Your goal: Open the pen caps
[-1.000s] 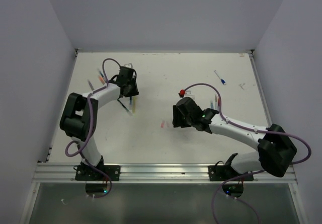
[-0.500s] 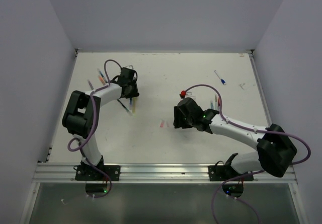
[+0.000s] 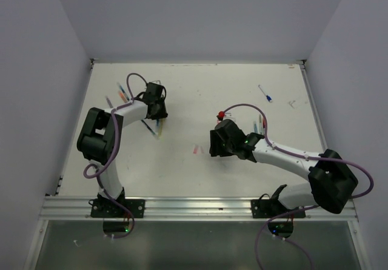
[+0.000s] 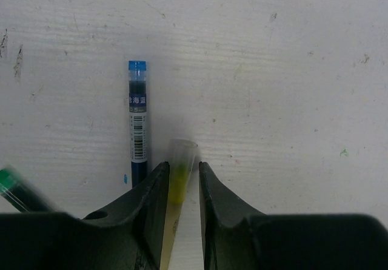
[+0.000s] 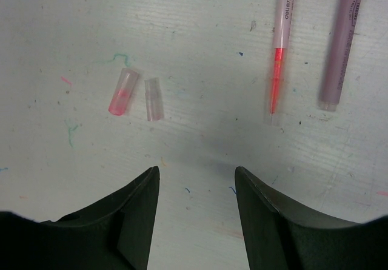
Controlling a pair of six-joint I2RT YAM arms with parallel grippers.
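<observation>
In the left wrist view my left gripper (image 4: 183, 164) has its jaws closed narrowly around a yellow pen (image 4: 177, 185) with a clear cap (image 4: 182, 151) that pokes out past the fingertips, low over the table. A blue pen (image 4: 137, 124) lies just left of it. In the top view the left gripper (image 3: 159, 113) is just left of the centre. My right gripper (image 5: 197, 170) is open and empty above the table. Ahead of it lie a loose pink cap (image 5: 123, 92) and a clear cap (image 5: 154, 99). A pink pen (image 5: 279, 51) and a grey pen (image 5: 341, 45) lie to the right.
A green pen (image 4: 15, 191) shows at the left edge of the left wrist view. In the top view more pens lie at the far left (image 3: 121, 91), a blue pen (image 3: 265, 93) at the far right, and several pens (image 3: 260, 124) beside the right arm. Walls enclose the table.
The right gripper has drawn back slightly toward the near edge, away from the two loose caps. The left arm's elbow has shifted a little; its gripper stays over the pens.
</observation>
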